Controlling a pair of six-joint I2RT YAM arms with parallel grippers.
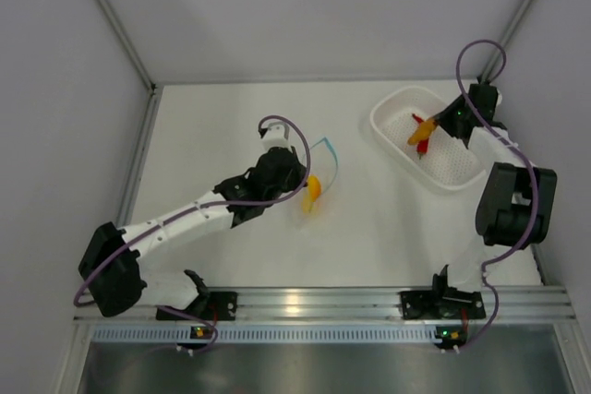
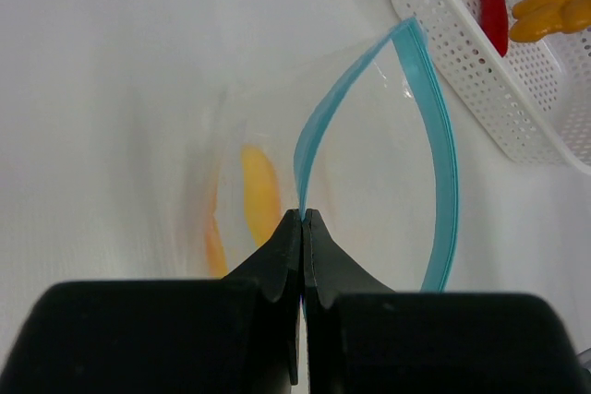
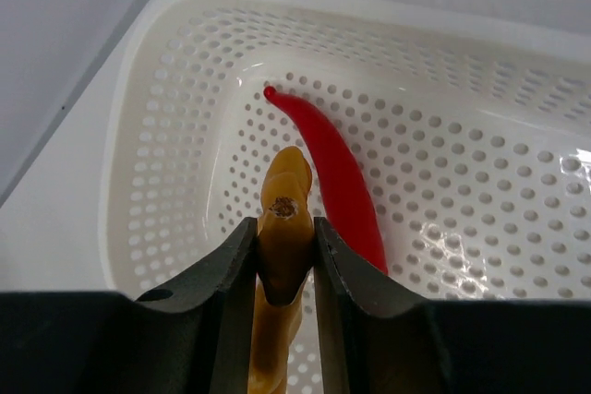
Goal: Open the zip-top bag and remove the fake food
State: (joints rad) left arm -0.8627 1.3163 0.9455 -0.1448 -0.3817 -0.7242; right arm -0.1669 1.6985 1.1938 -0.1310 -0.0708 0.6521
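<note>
The clear zip-top bag lies mid-table with its light blue zip strip spread open in a loop. My left gripper is shut on one side of the strip. A yellow-orange wedge still shows inside the bag; it also shows in the top view. My right gripper is opening to let go of the orange lumpy chunk over the white perforated basket. The red chili pepper lies in the basket beside it, also seen from the top.
The white basket stands at the back right, close to the right wall. Grey walls bound the table on the left, back and right. A metal rail runs along the near edge.
</note>
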